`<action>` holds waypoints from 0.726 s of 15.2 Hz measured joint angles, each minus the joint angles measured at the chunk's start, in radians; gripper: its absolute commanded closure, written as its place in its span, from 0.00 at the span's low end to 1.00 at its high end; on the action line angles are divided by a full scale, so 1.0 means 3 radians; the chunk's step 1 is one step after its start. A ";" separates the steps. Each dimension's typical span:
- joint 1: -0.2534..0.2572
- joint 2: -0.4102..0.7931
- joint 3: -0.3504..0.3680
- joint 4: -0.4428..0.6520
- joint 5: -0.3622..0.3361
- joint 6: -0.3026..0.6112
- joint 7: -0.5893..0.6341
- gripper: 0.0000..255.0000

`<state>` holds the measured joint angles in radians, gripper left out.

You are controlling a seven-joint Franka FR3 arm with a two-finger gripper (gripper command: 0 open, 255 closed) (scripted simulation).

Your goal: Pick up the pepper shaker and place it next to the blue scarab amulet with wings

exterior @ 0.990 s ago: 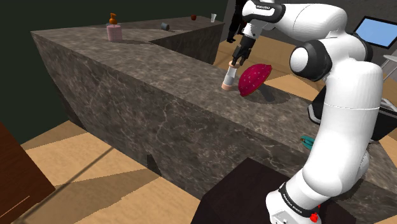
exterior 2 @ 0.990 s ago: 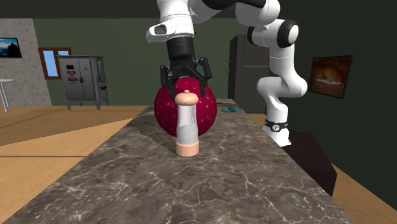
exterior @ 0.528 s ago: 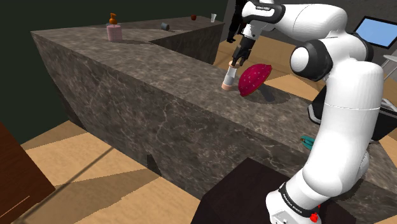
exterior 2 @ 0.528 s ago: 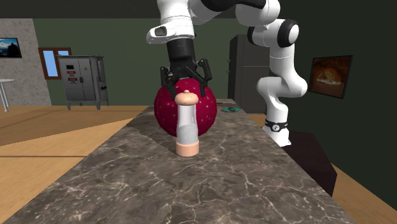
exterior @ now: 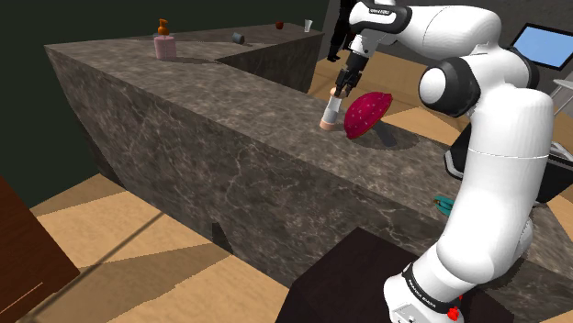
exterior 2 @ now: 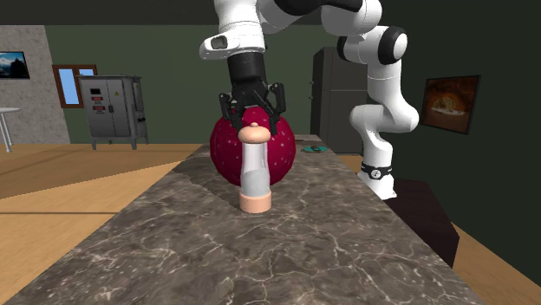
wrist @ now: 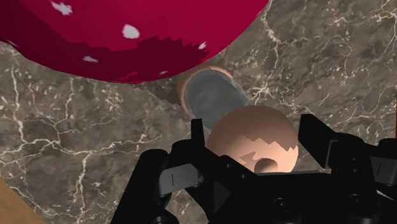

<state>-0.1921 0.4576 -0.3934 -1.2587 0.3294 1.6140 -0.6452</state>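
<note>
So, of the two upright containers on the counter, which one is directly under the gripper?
The pepper shaker, grey-bodied with peach ends: the gripper is closing around its cap. The pink dispenser stands far away from it.

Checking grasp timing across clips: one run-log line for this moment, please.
phase: grasp | gripper: fingers closing around pepper shaker cap | shaker: upright on counter, beside red spotted object

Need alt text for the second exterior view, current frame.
Black gripper closes around the top of a pepper shaker, fingers on either side of its peach knob. The clear-bodied shaker stands upright on a dark marbled counter, with a red white-spotted rounded object close behind and the white arm at right.
</note>
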 measured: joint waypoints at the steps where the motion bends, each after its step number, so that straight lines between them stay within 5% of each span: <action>1: 0.0000 0.0000 0.0000 -0.0001 0.0000 0.0000 0.0000 1.00; 11: -0.0092 0.0099 0.0004 0.0519 0.0029 -0.0412 0.0068 1.00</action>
<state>-0.2196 0.4872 -0.3923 -1.1029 0.3381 1.4903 -0.6247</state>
